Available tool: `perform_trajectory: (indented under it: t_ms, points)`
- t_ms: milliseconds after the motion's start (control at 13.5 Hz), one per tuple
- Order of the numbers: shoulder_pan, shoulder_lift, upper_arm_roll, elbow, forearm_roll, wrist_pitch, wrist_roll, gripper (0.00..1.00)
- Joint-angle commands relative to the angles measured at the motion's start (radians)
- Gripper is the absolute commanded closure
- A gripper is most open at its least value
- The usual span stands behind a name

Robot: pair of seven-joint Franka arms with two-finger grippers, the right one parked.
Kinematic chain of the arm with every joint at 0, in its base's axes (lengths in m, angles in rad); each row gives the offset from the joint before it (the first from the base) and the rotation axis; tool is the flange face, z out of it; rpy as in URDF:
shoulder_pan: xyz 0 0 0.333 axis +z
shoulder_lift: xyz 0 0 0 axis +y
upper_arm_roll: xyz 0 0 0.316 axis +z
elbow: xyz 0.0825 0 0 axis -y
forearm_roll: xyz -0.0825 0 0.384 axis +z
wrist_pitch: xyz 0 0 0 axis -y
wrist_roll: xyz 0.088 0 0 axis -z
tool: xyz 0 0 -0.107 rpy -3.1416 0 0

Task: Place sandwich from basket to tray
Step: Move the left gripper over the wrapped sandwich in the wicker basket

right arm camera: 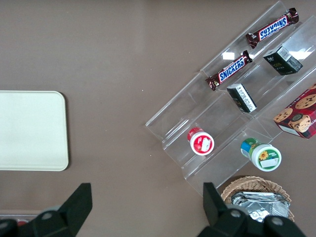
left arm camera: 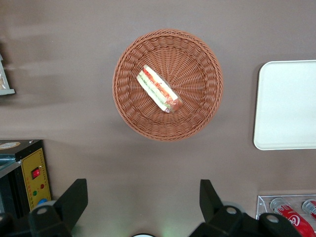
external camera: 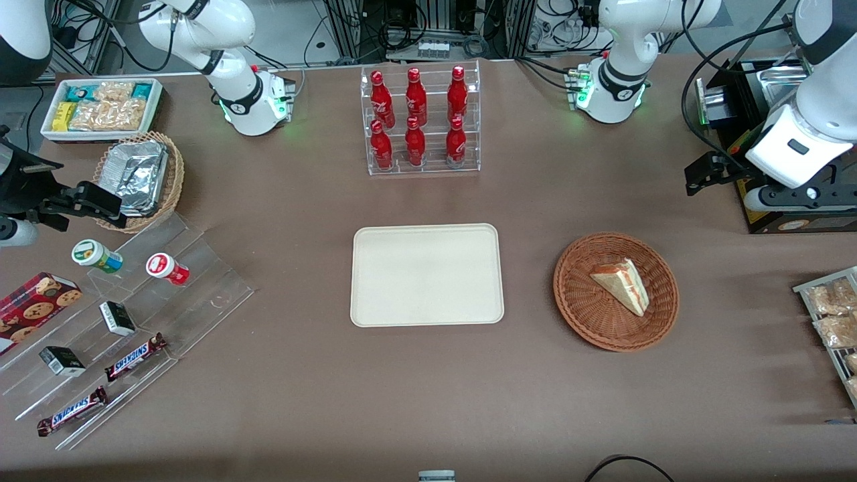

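Note:
The sandwich (external camera: 622, 286) (left arm camera: 159, 89), a white-bread wedge with red and green filling, lies in the reddish-brown wicker basket (external camera: 581, 314) (left arm camera: 197, 114). Beside the basket, toward the parked arm's end, lies the cream-white tray (external camera: 426, 274) (left arm camera: 286, 103) with nothing on it. My left gripper (external camera: 699, 175) (left arm camera: 143, 197) hangs high over bare table, farther from the front camera than the basket and apart from it. It is open, its fingers (left arm camera: 74, 197) spread wide with nothing between them.
A clear rack of red bottles (external camera: 420, 120) stands farther from the front camera than the tray. A black and yellow device (external camera: 770, 140) (left arm camera: 30, 173) sits below the working arm. A wire rack of snack packets (external camera: 833, 314) lies at the working arm's end; stepped shelves (external camera: 120, 314) at the parked arm's.

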Motion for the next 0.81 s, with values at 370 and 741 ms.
perform_trajectory:
  t_ms: [370,741]
  points:
    - [0.006,0.009,0.014,-0.077,0.018,0.048,-0.014,0.0]
    - [0.004,0.018,0.058,-0.253,0.018,0.248,-0.097,0.0]
